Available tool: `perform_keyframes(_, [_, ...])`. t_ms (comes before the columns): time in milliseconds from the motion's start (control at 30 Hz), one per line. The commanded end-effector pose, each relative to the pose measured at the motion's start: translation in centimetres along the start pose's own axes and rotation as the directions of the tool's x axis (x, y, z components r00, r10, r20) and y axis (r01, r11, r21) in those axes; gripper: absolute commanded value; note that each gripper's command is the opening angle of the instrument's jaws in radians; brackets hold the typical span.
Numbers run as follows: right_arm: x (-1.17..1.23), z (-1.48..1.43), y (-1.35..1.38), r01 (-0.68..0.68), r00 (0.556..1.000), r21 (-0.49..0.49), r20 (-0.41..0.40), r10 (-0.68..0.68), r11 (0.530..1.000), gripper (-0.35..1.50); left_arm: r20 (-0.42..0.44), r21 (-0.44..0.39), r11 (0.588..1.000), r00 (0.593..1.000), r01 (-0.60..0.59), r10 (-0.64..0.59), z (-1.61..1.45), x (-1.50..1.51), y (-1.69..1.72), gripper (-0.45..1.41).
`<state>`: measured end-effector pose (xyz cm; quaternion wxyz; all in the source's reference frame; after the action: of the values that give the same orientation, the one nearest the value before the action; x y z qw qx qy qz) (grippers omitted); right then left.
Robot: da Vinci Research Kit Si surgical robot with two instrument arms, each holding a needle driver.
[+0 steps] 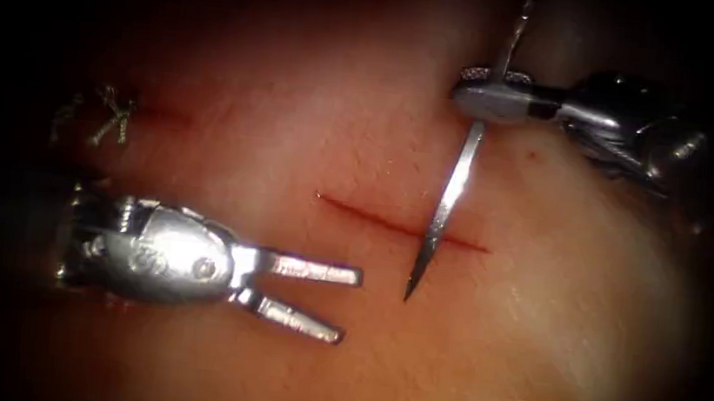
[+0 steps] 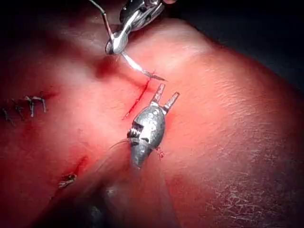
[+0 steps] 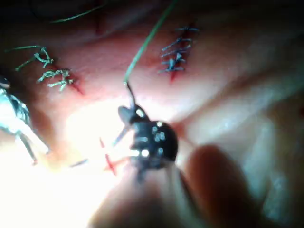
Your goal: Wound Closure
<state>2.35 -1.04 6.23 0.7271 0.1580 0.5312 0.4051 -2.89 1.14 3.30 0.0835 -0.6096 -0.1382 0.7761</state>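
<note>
At far left, old stitches (image 1: 107, 115) sit in the tissue (image 1: 295, 116). The left gripper (image 1: 323, 300) lies spread wide, holding nothing; marks on its body are too faint to read. Right of it, the needle (image 1: 443, 209) crosses the cut (image 1: 398, 224), its tip seemingly above the surface. The right gripper (image 1: 488, 95) clamps the needle short of its upper end, where the thread (image 1: 518, 24) leaves.
</note>
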Motion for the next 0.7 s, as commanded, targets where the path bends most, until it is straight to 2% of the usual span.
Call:
perform_keyframes(33, [0.04, 0.09, 0.05, 0.044, 0.999, -0.018, -0.004, -0.045, 0.999, -0.35, 0.017, 0.018, 0.997, 0.997, 0.072, -0.073, 0.10, -0.10, -0.02, 0.09])
perform_keyframes(167, [0.12, 0.14, 0.06, 0.159, 0.987, -0.066, 0.000, -0.159, 0.985, -0.35, 0.051, 0.068, 0.969, 0.969, 0.238, -0.242, 0.19, -0.26, -0.06, -0.25])
perform_keyframes(300, [0.18, 0.20, 0.06, 0.259, 0.966, -0.105, 0.021, -0.258, 0.960, -0.35, 0.076, 0.105, 0.952, 0.952, 0.287, -0.296, 0.26, -0.43, -0.10, -0.22])
perform_keyframes(467, [0.27, 0.32, 0.06, 0.353, 0.936, -0.124, 0.037, -0.351, 0.927, -0.35, 0.104, 0.124, 0.950, 0.948, 0.288, -0.301, 0.30, -0.63, -0.12, -0.20])
perform_keyframes(700, [0.22, 0.42, 0.02, 0.512, 0.859, -0.117, 0.055, -0.509, 0.851, -0.35, 0.166, 0.130, 0.953, 0.941, 0.274, -0.294, 0.34, -0.78, -0.09, -0.20])
